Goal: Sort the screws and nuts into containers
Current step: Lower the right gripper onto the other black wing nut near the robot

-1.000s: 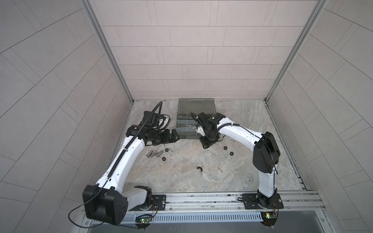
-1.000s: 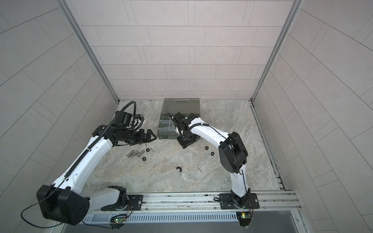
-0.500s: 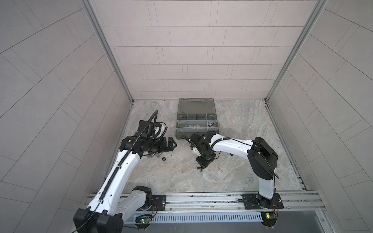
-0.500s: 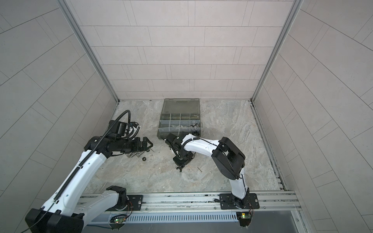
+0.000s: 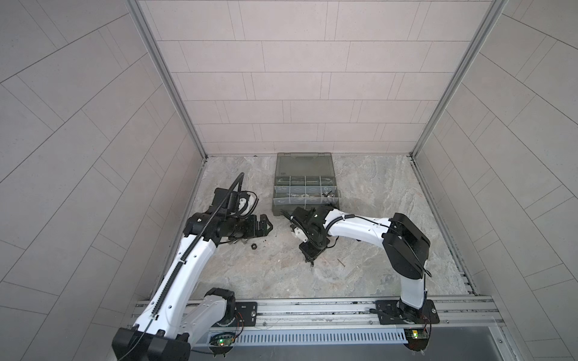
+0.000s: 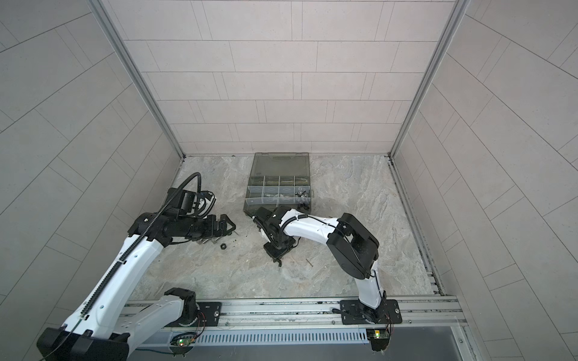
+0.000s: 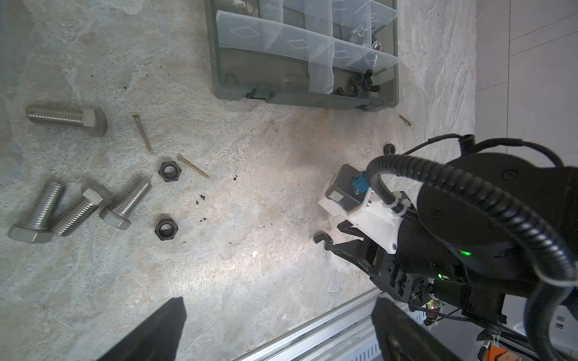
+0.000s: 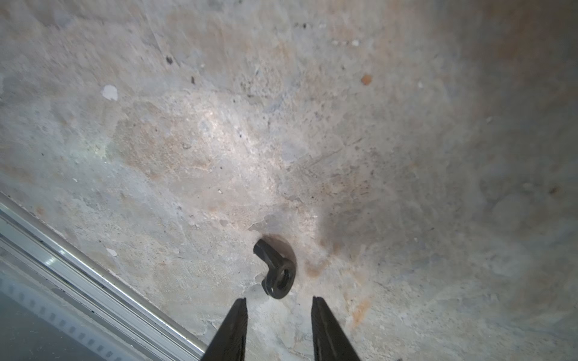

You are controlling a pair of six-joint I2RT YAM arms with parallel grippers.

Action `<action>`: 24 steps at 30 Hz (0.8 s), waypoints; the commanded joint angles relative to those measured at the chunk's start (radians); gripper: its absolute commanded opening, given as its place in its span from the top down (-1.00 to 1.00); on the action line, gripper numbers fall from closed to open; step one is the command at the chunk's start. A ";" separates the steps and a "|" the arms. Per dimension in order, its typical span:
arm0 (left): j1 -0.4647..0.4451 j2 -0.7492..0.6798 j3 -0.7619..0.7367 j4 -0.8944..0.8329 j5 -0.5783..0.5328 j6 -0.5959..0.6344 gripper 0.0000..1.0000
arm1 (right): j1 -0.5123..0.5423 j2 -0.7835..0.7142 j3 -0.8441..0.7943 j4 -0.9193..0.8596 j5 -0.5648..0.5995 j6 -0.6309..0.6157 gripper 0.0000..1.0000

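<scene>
Right hand swung over hooked black wing nut — untouched.

Mottled grey-beige stone-look tabletop, scuffed, with small dark crumbs scattered on a bare patch. Pale rectangular-tiled walls on three sides, silver aluminium corner posts at the back corners. Silver aluminium rail runs along the front edge, white slotted plastic strip just in front of it.
</scene>
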 commanded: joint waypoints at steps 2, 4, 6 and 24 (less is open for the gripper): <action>0.005 -0.017 -0.009 -0.029 -0.004 0.006 -1.00 | 0.006 0.028 -0.024 0.005 -0.015 0.004 0.31; 0.005 -0.017 -0.009 -0.031 -0.005 0.006 -1.00 | 0.005 0.033 -0.030 0.006 -0.013 0.003 0.31; 0.005 -0.016 -0.010 -0.031 -0.006 0.006 -1.00 | 0.005 0.037 -0.034 0.009 -0.014 0.001 0.31; 0.005 -0.032 -0.021 -0.041 -0.021 -0.005 -1.00 | 0.005 0.087 -0.022 0.027 -0.021 -0.003 0.46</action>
